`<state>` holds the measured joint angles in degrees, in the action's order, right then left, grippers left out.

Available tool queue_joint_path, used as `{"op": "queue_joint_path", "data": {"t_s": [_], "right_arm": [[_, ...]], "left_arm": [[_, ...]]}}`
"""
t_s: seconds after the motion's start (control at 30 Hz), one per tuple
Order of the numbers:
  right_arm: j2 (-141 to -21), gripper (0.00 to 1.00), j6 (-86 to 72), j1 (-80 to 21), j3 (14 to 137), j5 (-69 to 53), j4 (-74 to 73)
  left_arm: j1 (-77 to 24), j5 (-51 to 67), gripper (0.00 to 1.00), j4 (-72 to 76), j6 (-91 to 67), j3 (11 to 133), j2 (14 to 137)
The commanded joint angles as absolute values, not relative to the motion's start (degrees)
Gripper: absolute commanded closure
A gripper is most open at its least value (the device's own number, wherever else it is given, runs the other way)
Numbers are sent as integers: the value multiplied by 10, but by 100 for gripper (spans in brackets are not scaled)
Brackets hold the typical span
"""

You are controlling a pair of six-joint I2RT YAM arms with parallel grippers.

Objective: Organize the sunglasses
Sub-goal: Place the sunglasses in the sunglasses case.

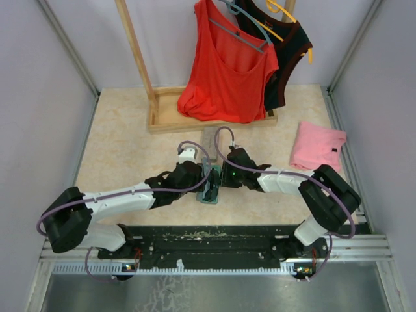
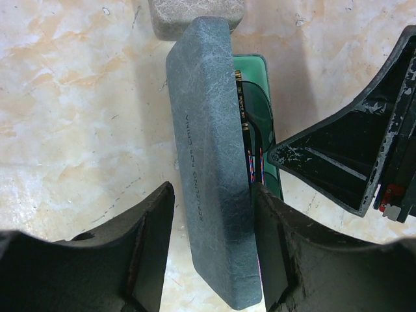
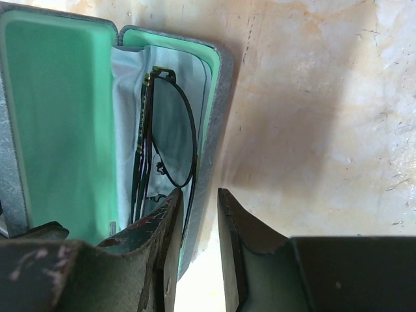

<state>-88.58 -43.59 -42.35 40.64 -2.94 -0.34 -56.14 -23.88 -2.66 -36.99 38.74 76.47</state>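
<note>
1 pair of sunglasses lay folded inside the open grey case, resting on the light blue cloth against the green lining, so for that pair you had the placing done. The case sat on the counter midway between the 2 arms, and its lid stood up on edge, not closed. Your left claw was part open across that lid, 1 pad at its inner side and the other by its outer face; I did not judge that a hold on the case. Your right claw straddled the case's long side wall, 1 finger over the lining beside the frame and 1 outside over the counter, jaws narrow. Whether it pinched the wall or merely hovered I could not tell. What looked left for this pair was to draw the right claw out and shut the lid. A 2nd grey case lay just beyond the 1st, its top closed, so I could not tell what it held. The 2nd pair of sunglasses showed in none of the views; by my reckoning you were halfway at best.
</note>
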Motion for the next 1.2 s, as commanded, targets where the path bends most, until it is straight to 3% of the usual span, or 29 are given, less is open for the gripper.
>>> {"op": "queue_joint_path", "data": {"t_s": [0.0, 0.27, 1.17], "right_arm": [[-896, 72, -433, -429, 430, -31, 25], [-909, 80, -431, -435, 438, -20, 21], [-961, 77, -408, -470, 489, 67, -74]], "left_arm": [[-562, -233, 43, -15, -362, 391, 772], [-562, -226, 44, -14, -364, 389, 778], [-562, -205, 52, 0, -362, 379, 789]]}}
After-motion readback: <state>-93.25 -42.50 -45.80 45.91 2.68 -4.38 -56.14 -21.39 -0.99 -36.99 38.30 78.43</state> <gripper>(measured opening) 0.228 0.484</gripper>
